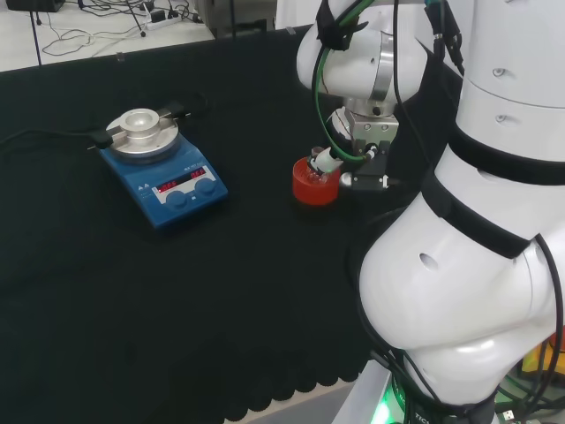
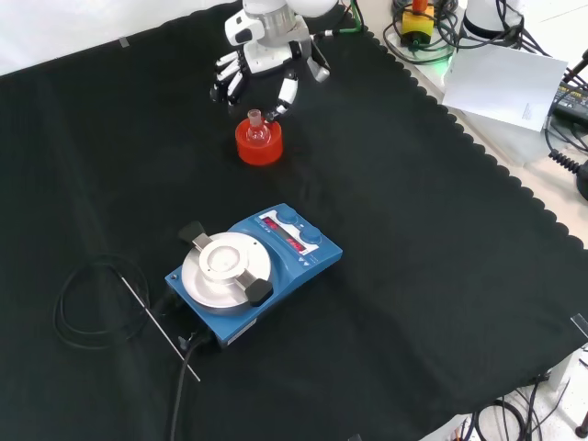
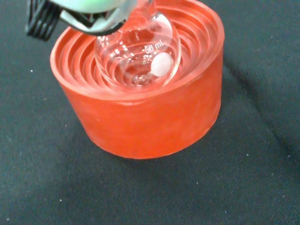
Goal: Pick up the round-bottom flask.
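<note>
While the round-bottom flask (image 2: 256, 130) sits upright in its red ribbed stand (image 2: 258, 147) on the worktop (image 2: 413, 239), the hand (image 2: 246, 72) hangs just above and behind it in the front view, fingers (image 2: 226, 81) spread wide and holding nothing, one fingertip near the neck. A good grasp would likely close on the neck and lift straight up, so the bulb clears the stand's ribs without tipping it.
</note>
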### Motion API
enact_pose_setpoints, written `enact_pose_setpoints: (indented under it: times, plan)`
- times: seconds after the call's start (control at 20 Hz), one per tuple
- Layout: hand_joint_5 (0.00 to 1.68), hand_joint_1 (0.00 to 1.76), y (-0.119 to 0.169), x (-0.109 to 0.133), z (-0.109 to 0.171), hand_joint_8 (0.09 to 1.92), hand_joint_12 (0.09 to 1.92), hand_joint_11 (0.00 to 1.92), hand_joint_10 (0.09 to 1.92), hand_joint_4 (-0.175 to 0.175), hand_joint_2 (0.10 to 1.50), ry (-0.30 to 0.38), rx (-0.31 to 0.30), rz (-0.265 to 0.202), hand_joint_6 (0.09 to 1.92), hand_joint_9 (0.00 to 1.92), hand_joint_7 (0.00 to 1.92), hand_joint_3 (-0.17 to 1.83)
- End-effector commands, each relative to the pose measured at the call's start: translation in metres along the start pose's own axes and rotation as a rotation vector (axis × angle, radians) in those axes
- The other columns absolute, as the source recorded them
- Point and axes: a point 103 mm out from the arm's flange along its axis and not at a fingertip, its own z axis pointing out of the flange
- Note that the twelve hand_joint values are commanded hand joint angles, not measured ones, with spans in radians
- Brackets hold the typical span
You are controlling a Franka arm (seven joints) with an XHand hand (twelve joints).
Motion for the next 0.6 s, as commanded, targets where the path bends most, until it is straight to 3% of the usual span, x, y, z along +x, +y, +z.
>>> enact_pose_setpoints:
  times: [0.05,0.35,0.6]
  plan:
    - [0.75,0.90,0.0016,0.0010,0.0025,0.65,1.40,0.12,0.66,-0.022,0.63,-0.003,0.010,-0.011,0.68,0.48,0.26,0.61]
    - [0.76,0.90,0.0044,0.0045,0.0000,0.66,1.40,0.12,0.66,-0.022,0.63,-0.002,0.004,-0.024,0.70,0.48,0.26,0.61]
    - [0.88,0.92,0.0054,0.0066,-0.0021,0.66,1.40,0.14,0.66,-0.035,0.65,-0.007,-0.003,-0.027,0.75,0.49,0.28,0.62]
